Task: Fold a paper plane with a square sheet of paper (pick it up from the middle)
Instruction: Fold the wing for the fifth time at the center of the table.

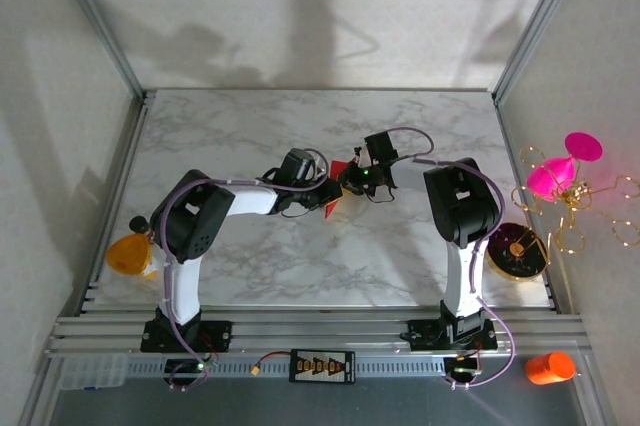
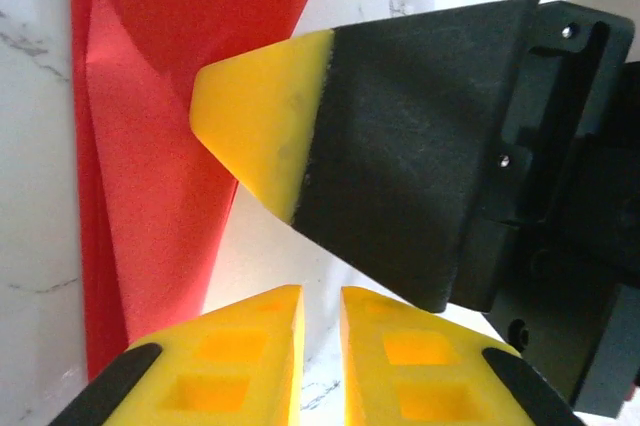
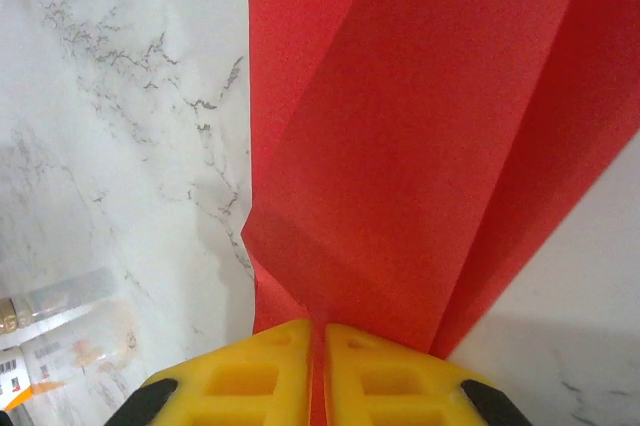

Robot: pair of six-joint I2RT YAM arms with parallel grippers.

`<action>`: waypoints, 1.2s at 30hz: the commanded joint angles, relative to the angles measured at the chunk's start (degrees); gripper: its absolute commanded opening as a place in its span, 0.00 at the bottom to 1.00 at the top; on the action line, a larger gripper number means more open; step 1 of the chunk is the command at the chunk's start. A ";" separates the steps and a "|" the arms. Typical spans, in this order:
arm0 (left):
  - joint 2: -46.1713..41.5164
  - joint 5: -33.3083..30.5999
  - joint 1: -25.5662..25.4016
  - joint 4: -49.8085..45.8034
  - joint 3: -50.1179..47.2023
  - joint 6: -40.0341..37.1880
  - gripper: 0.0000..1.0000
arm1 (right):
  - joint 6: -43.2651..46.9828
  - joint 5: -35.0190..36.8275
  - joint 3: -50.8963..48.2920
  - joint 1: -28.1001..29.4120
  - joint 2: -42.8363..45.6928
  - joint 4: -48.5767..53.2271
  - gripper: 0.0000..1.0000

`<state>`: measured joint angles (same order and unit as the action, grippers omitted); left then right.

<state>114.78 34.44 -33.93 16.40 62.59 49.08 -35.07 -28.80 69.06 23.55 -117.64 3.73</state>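
Note:
The square sheet of paper (image 1: 341, 167), bright red and folded into a long tapered shape with creases, is at the table's centre between the two grippers. In the right wrist view the paper (image 3: 430, 126) fans out ahead, and my right gripper (image 3: 318, 326) is shut on its narrow end. My right gripper (image 1: 346, 182) faces my left gripper (image 1: 324, 192), almost tip to tip. From the left wrist the paper (image 2: 150, 146) lies at the left over the marble. One yellow-tipped right finger (image 2: 260, 116) crosses above my left gripper (image 2: 320, 291). The left jaws are shut to a thin slit with bare marble showing between them.
A magenta cone ornament with gold wire (image 1: 560, 171) sits off the table's right edge, and a dark round disc sits on the table top at its near right corner. An orange bottle (image 1: 549, 367) lies at the near right. An orange-yellow object (image 1: 128, 254) sits at the left edge. Metal rails frame the marble top (image 1: 300, 266).

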 commanded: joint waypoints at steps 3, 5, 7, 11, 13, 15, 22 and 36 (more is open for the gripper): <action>1.02 -1.74 -0.07 -3.68 0.52 -1.45 0.16 | 2.02 8.11 -1.89 0.63 -6.11 4.76 0.14; 1.32 -1.95 -0.08 -4.37 0.35 -1.84 0.15 | 2.02 8.06 -1.85 0.65 -6.11 4.78 0.14; 1.61 -2.34 -0.08 -5.48 0.21 -2.36 0.15 | 2.02 8.16 -1.91 0.68 -6.17 4.83 0.14; 2.28 -2.60 -0.41 -8.11 -0.10 -3.77 0.14 | 1.96 8.44 -2.04 0.76 -6.23 5.06 0.14; 2.48 -3.15 -0.56 -10.08 -0.10 -4.76 0.13 | 1.88 8.84 -1.99 0.74 -6.35 5.39 0.14; 2.43 -3.80 -0.69 -11.69 -0.39 -5.76 0.13 | 1.85 9.43 -1.87 0.85 -6.54 5.91 0.13; 1.31 -4.16 -1.21 -14.04 -2.01 -7.37 0.11 | 1.91 11.63 -1.20 1.03 -6.89 7.69 0.13; -2.80 -3.81 -2.68 -17.19 -5.19 -9.50 0.09 | 1.76 12.08 -1.12 1.44 -7.48 7.96 0.13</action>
<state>112.73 30.59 -35.00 7.90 59.31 41.43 -35.09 -26.52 70.46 24.21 -117.97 6.33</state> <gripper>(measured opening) 0.088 0.125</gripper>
